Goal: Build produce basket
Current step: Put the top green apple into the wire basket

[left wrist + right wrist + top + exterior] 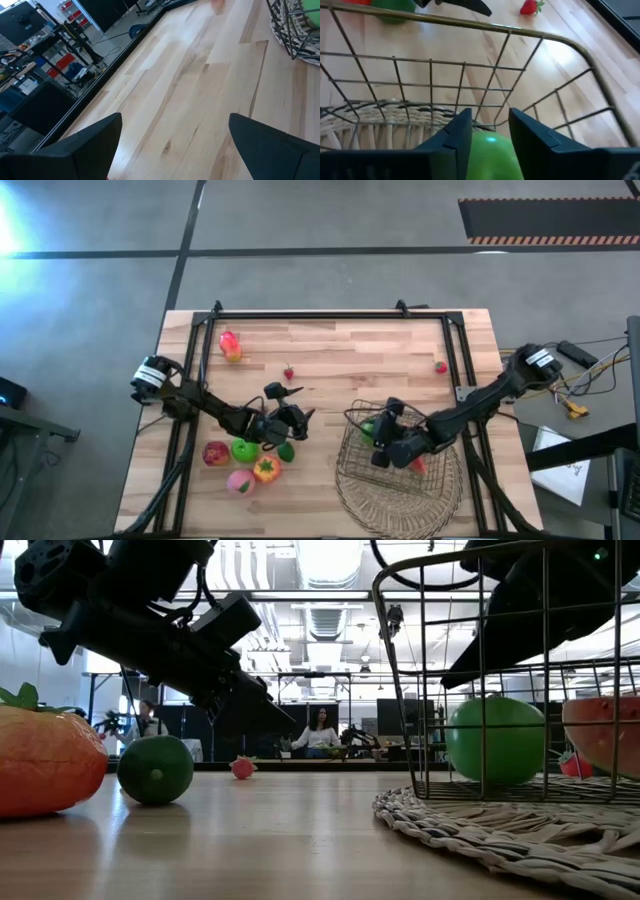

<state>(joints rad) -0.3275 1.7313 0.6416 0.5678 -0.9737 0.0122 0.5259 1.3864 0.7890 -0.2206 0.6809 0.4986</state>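
The copper wire basket (400, 442) stands on a round woven mat (398, 498). A green apple (490, 155) (497, 740) and a red piece (603, 735) lie on the basket's floor. My right gripper (490, 127) (385, 442) reaches into the basket, its fingers a little apart just above the green apple. My left gripper (175, 135) (303, 404) is open over bare wood, beside a cluster of produce: a red apple (215, 452), two green fruits (243, 448) (286, 450), an orange piece (265, 470) and a pink one (239, 481).
A pink-and-yellow fruit (230, 345) lies near the table's far left corner. One strawberry (289, 372) lies at mid-table and another (441, 367) toward the far right. A black frame (330, 315) runs along the far edge and sides. People sit in the room beyond.
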